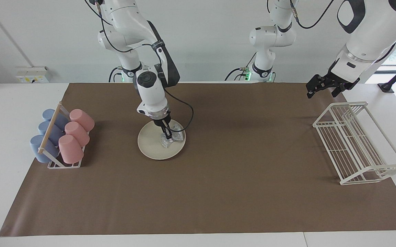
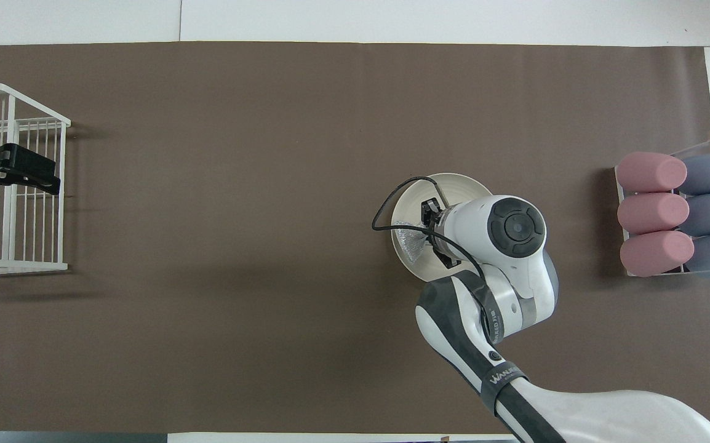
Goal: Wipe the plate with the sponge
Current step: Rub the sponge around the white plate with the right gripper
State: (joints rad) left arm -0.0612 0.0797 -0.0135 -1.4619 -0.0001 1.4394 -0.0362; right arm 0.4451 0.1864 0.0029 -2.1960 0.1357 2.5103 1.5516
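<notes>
1. Closest to the robots, I see my left gripper [image 1: 325, 86] raised over the table edge beside the white wire dish rack [image 1: 357, 144], at the left arm's end. Its fingers are spread wide with nothing in them, and that arm waits.
2. My right gripper [image 1: 167, 134] is down on the round, shallow, cream-white matte plate [image 1: 151, 145], fingertips pinched tight on the small silvery-grey glitter-mesh sponge [image 1: 171, 139].
3. The sponge lies pressed flat against the plate's surface, toward the rim on the side facing the left arm's end — in the overhead view it shows just inside that edge [image 2: 410, 243].
4. I judge the sponge to be light and floppy: gripped at its middle, its loose corners will trail and fold, so downward pressure matters more than squeeze.
5. The plate looks stiff, smooth and unanchored on the brown paper mat [image 1: 218, 199] — a hard sideways drag near the rim could slide or tip it.
6. Toward the right arm's end sits a rack of pink and blue cups [image 1: 62, 137], well apart from the plate.
</notes>
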